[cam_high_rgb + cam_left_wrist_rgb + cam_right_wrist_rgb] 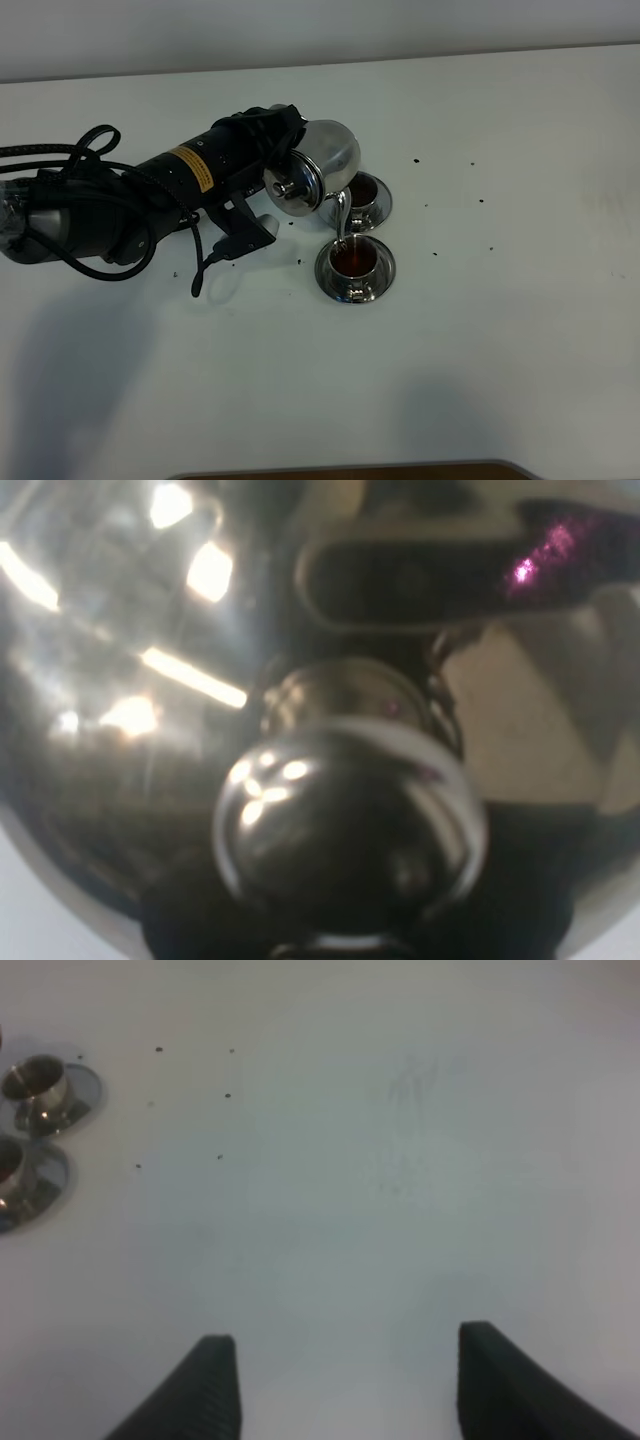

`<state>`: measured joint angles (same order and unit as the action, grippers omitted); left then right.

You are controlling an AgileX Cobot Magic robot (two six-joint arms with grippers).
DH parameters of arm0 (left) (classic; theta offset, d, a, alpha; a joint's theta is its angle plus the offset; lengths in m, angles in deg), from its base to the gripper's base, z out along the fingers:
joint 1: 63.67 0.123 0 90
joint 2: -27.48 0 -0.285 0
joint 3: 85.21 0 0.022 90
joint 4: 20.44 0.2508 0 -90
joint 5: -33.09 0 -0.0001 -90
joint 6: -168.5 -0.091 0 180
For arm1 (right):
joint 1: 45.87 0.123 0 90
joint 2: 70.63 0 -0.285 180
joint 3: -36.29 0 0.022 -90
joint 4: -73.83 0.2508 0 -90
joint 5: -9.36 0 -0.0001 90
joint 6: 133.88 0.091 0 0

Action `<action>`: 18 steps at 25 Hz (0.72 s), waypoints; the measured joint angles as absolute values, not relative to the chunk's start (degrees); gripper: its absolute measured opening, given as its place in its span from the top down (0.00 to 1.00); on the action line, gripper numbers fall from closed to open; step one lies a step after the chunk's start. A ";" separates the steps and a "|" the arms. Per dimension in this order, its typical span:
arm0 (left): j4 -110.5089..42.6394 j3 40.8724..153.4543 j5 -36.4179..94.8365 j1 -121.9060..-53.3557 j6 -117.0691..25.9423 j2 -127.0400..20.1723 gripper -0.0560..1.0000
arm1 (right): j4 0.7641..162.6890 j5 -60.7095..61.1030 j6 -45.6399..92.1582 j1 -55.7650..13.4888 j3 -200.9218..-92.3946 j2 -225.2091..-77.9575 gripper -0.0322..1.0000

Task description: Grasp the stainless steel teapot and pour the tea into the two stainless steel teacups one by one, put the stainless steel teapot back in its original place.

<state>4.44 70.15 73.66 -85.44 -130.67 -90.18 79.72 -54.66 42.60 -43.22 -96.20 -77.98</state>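
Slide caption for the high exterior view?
Left claw tips teapot, pouring tea into nearer teacup; farther teacup sits behind.

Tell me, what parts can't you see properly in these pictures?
Left gripper: fingertips hidden behind the teapot in the high view.
Teapot, left wrist view: a blurred close-up, only the lid knob is recognisable.
Far teacup: partly covered by the teapot, high view.
Right gripper: right wrist view shows only fingertips.

A plain white desk (500, 380) fills nearly the whole view, with a pale wall (400, 30) behind its far edge. Small dark specks (416, 160) dot the surface. Soft grey shadows (80, 380) lie on the near side.
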 joint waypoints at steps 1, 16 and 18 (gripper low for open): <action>4.10 70.15 73.10 -85.44 -130.61 -90.18 0.72 | 79.72 -54.66 42.60 -43.22 -96.20 -77.98 0.50; 2.51 70.26 69.55 -85.44 -116.18 -90.18 0.72 | 79.72 -54.66 42.60 -43.22 -96.20 -77.98 0.50; 2.51 70.26 68.60 -85.44 -113.45 -90.18 0.72 | 79.72 -54.66 42.60 -43.22 -96.20 -77.98 0.50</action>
<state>2.51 70.26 68.60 -85.44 -113.45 -90.18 79.72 -54.66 42.60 -43.22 -96.20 -77.98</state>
